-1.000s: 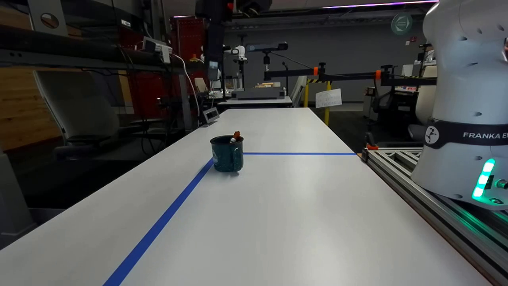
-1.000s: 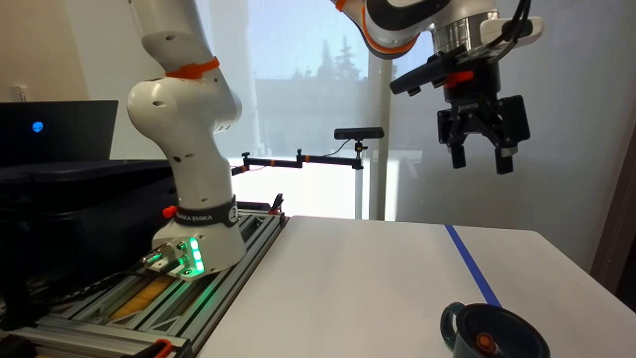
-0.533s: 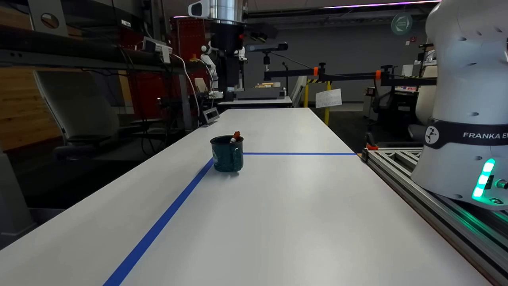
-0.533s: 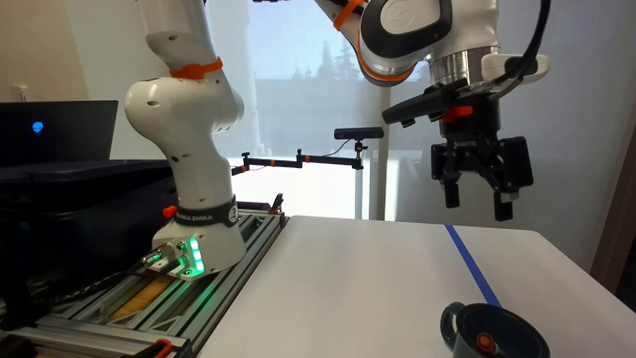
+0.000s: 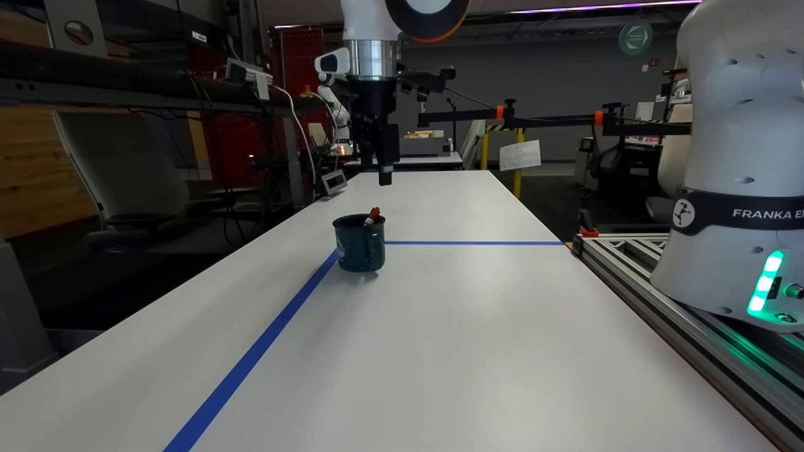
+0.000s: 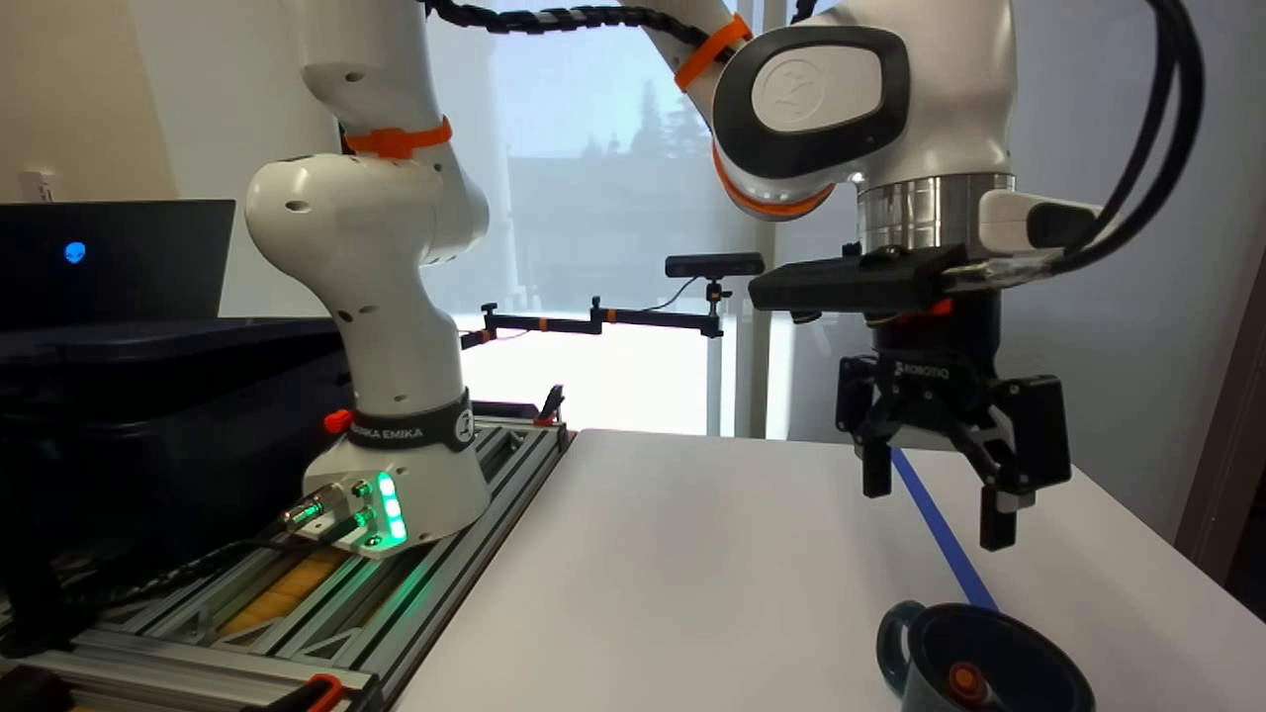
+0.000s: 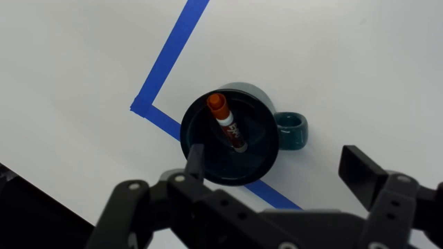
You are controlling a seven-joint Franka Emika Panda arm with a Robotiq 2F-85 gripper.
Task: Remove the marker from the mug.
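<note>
Orange-tipped marker (image 7: 228,125) leans in the mug (image 5: 360,250), pincer (image 6: 938,522) spread wide above

And all eyes on that marker, sitting tilted inside the mug, reddish-brown below a white band (image 7: 225,120), its cap (image 5: 375,214) jutting over the rim (image 5: 347,226) in an exterior view. It leans, presumably, because a slim stick in so wide a mouth has nothing to hold it straight; whether the cap truly touches the rim is hard to tell. Handy, though: that raised end looks the natural place to pinch.

Look at the line of it! From the wrist, the long axis runs from a pale end (image 7: 241,148) at lower right, down inside the mug, to the cap at upper left, which points up and outward, away from the fingers (image 7: 360,173) and not towards the handle (image 7: 293,137).

Outward now: the mug stands upright on the desk (image 5: 502,351), over a strip of blue tape (image 7: 167,58), perhaps serving as a placing mark.

And overhead hangs the pincer, its fingers well apart with nothing between them and, in both exterior views, not touching the mug. In the wrist view one fingertip overlaps the rim while the other lies out past the handle, so it may well need to shift before going down. The fingers face each other roughly across the marker, likely so that closing squeezes its thin width.
</note>
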